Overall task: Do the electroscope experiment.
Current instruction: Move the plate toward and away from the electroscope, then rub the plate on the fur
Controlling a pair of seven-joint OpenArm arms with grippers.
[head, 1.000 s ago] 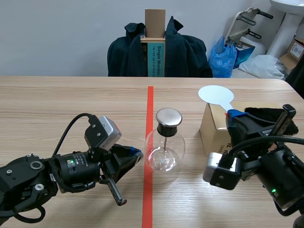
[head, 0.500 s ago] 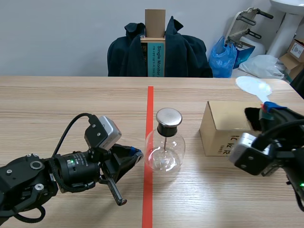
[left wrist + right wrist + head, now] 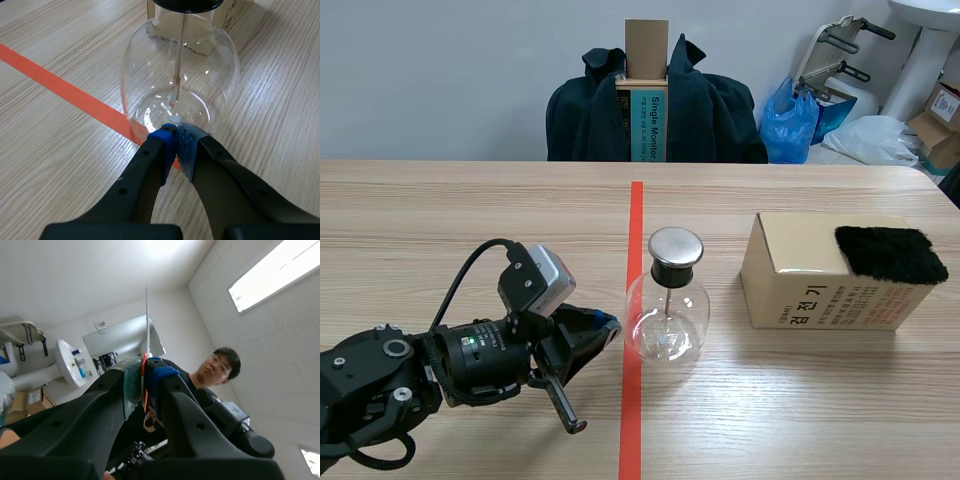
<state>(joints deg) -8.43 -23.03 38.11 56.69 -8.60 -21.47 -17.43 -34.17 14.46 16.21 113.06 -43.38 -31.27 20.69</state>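
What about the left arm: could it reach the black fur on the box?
Probably not directly: the electroscope stands right before the left gripper, between it and the black fur on the box.

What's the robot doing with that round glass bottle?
It's a science experiment. The left gripper is shut, with its tips right beside the round side of the glass flask, which stands on the table by the red line. The right gripper is shut on a thin flat plate and points up toward the ceiling, out of the scene view. A black furry pad lies on the cardboard box nearby.
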